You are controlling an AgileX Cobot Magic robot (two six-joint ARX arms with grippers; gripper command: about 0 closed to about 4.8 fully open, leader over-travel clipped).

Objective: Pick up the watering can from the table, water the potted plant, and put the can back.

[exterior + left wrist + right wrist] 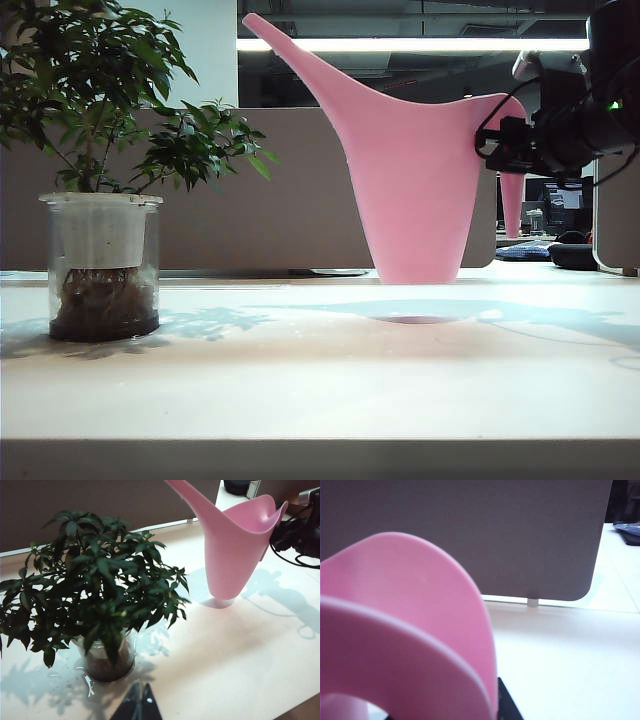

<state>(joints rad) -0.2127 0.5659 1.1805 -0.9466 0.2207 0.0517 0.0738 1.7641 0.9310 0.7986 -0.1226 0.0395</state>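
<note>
While upright, watering can [415, 180] at right hand [515, 148].

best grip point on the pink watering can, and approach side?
Take the watering can by its thin curved handle, coming from the side opposite the spout. The cone body looks too wide and smooth for two fingers. The right gripper is already at that handle; the left gripper sits near the potted plant.

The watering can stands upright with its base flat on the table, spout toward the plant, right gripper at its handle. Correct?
Not quite. The watering can is lifted clear of the table: the exterior view shows a gap and a shadow beneath its base. It is upright, spout toward the potted plant, right gripper at its handle.
</note>
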